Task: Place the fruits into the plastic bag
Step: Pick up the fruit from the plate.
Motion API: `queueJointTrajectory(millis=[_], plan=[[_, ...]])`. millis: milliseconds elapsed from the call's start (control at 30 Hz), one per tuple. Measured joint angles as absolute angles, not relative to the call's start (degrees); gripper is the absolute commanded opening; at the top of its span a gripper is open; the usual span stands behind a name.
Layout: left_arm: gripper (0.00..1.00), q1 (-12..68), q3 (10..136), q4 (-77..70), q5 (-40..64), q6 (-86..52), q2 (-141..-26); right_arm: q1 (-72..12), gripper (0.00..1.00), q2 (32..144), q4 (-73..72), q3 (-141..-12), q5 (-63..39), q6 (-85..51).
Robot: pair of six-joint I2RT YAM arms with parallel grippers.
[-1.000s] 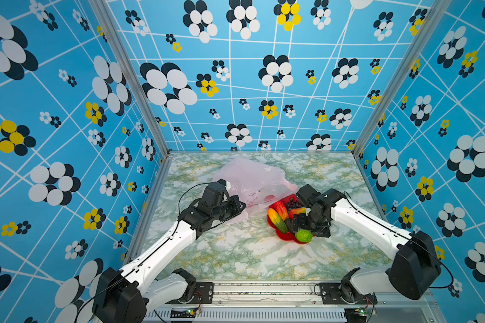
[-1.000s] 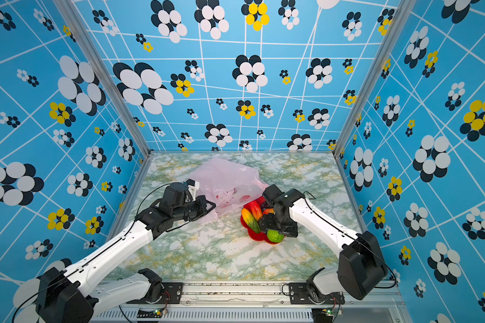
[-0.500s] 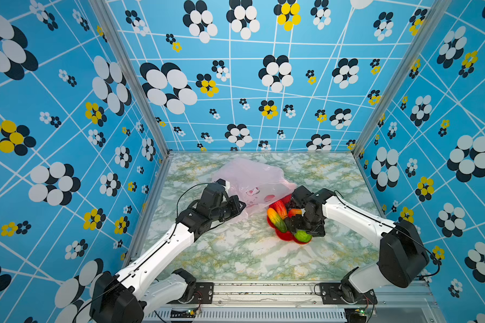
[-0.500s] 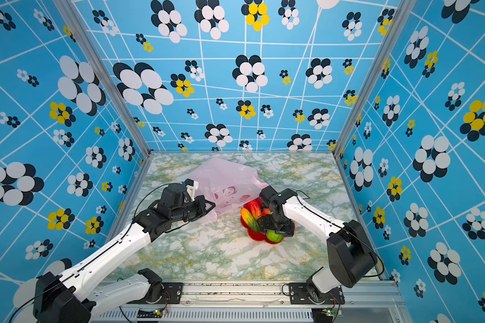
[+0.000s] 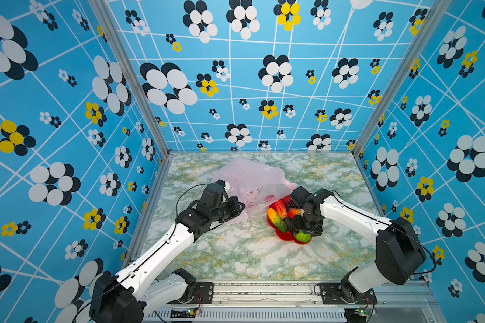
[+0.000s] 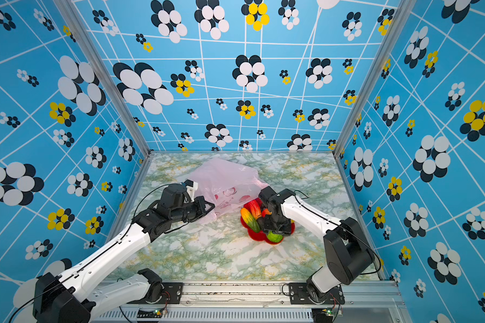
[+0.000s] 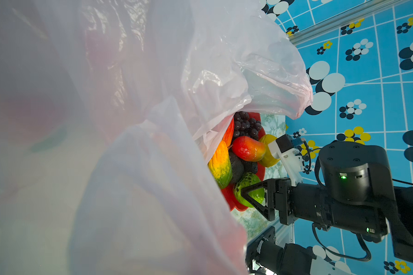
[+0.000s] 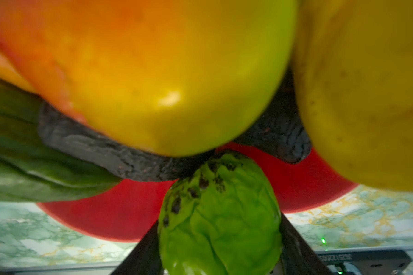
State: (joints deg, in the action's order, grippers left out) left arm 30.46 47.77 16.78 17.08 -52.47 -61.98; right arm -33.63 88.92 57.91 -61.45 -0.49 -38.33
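Half closed, my right hand (image 8: 219, 221) pinches the bumpy green ball (image 7: 246, 179) at the red flower-shaped plate's (image 8: 119, 214) near rim (my shut left hand (image 5: 240, 208) holds the pale-pink plastic bag (image 5: 249, 179) just leftward).

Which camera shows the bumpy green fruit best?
Right wrist view: the green fruit is close-up, between the fingers of the right gripper. Both top views show it tiny at the plate's edge; the left wrist view, partly behind a finger.
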Motion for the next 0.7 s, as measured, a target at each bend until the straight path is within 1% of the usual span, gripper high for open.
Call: queueJointTrajectory(millis=[167,333,433,567,700], plan=[[0.0,30.46,47.75,16.75,17.08,-52.47,-61.65,-33.63,0.58,87.13,59.61,-61.82,0.08,-38.33],[0.0,30.46,47.75,16.75,17.12,-52.45,-61.65,-33.63,0.57,79.22,63.68,-64.88,0.12,-39.24],[0.0,30.46,47.75,16.75,17.23,-52.36,-61.65,-33.58,0.57,73.45,63.59,-67.22,-1.78,-41.32],[0.0,30.46,47.75,16.75,17.76,-52.27,-61.65,-33.58,0.56,67.57,57.47,-67.4,-6.5,-47.11],[0.0,30.46,47.75,16.75,18.17,-52.27,-61.56,-33.58,0.56,67.79,46.87,-67.0,-11.11,-53.32]])
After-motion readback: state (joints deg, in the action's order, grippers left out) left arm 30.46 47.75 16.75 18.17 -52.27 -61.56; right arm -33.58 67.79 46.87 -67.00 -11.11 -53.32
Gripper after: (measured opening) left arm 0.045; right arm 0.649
